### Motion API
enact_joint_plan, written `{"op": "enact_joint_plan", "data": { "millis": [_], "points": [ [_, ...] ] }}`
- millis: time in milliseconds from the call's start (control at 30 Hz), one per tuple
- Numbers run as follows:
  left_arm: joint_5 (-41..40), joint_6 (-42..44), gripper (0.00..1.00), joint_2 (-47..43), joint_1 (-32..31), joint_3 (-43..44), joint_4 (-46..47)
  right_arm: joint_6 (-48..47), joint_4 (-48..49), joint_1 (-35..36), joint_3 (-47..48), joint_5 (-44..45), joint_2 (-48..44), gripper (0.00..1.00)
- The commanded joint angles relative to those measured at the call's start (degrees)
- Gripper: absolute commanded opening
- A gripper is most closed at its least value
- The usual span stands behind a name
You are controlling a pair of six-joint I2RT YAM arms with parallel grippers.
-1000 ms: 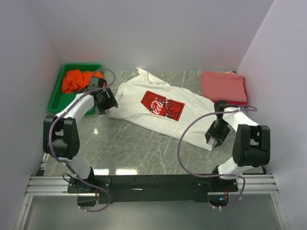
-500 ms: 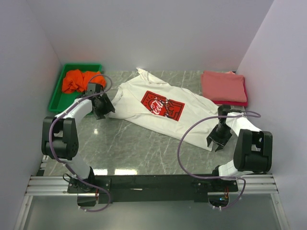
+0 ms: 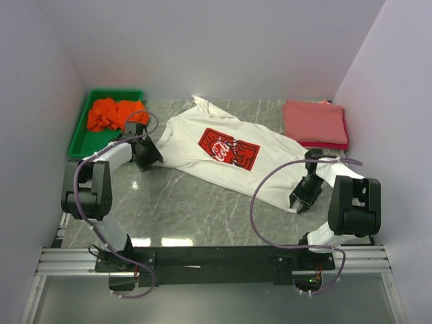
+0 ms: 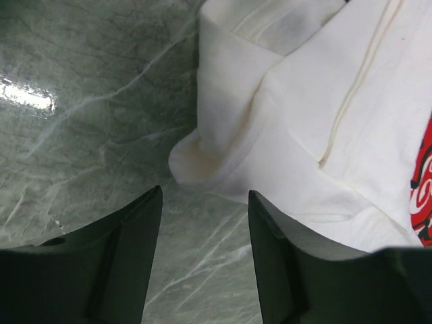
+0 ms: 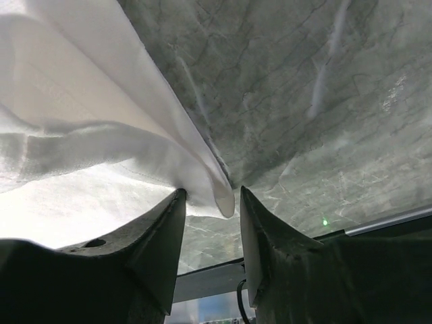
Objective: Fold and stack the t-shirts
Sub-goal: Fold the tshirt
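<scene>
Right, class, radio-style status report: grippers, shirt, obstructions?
Left gripper open, at sleeve of white t-shirt. Right gripper open, hem between its jaws. Shirt spread out, unfolded. Folded pink t-shirts close at back right; orange t-shirt in green tray.

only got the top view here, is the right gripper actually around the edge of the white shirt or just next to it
Observer: Right wrist view: the hem of the white cloth t-shirt with a red square print dips between the fingers of the right gripper. The jaws stand apart, nothing pinched.
Operator: and the left one
Observer: Left wrist view: the left gripper is open over the bare grey marble-patterned tabletop. The shirt's sleeve lies just ahead of the fingertips, not between them.
Operator: sleeve lying flat
Observer: No, its end is folded over on itself, with a rounded lump nearest the fingers.
</scene>
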Motion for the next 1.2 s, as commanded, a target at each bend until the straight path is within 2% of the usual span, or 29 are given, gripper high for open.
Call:
{"op": "enact_joint_plan", "data": {
  "millis": [0,233,367,467,600,800,933,1167],
  "points": [
    [0.8,-0.8,0.58,1.1,0.1,-0.1,3.0,-0.1,1.3,-0.2,-1.2,0.3,0.6,0.45],
    [-0.7,-0.3,0.52,5.0,0.1,2.5,4.1,0.0,1.8,-0.3,-1.5,-0.1,1.5,0.38],
    [-0.9,-0.4,0.40,6.9,0.1,3.2,5.1,0.1,2.0,-0.2,-1.5,-0.1,1.6,0.28],
    [-1.5,0.0,0.19,8.3,0.1,4.3,5.7,0.2,1.6,-0.2,-1.2,0.0,1.6,0.15],
    [-3.2,1.3,0.01,9.7,0.1,7.9,2.4,-0.2,0.6,-0.2,-0.3,0.0,1.7,0.01],
    [-5.0,6.9,0.01,8.6,0.1,14.8,-5.0,-1.1,-2.8,-0.2,1.4,0.5,0.6,0.00],
    [-7.0,9.8,0.01,9.4,0.1,19.4,-13.5,-1.8,-5.1,-0.2,2.5,1.5,0.3,0.00],
    [-9.6,13.2,0.01,8.8,0.1,19.2,-20.5,-2.3,-6.7,-0.2,2.5,2.7,0.3,0.00]
  ]
}}
